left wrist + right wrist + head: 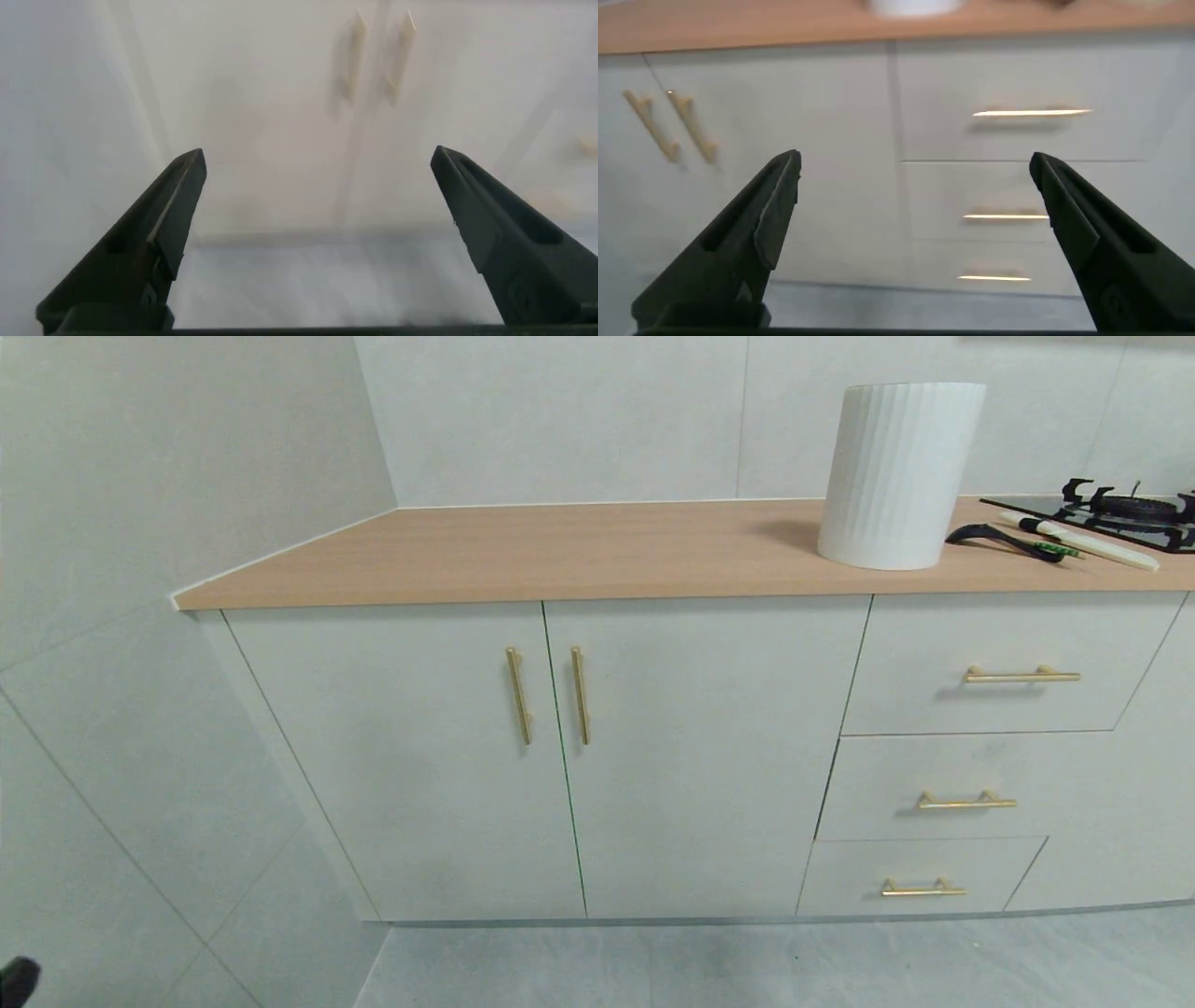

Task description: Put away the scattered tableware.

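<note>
On the wooden countertop (523, 551) at the far right lie a black ladle (1004, 539) with a green-marked handle and a white-handled utensil (1083, 541). A tall white ribbed container (896, 476) stands just left of them. My left gripper (318, 163) is open, low in front of the double cabinet doors (374, 112), holding nothing. My right gripper (915, 163) is open too, facing the drawer fronts (1027, 112) below the counter, with nothing between its fingers.
A black gas hob (1120, 513) sits at the counter's right end. Below are two doors with gold handles (551, 695) and three drawers (999, 672) with gold pulls. Tiled wall closes the left side; grey floor (747, 966) lies in front.
</note>
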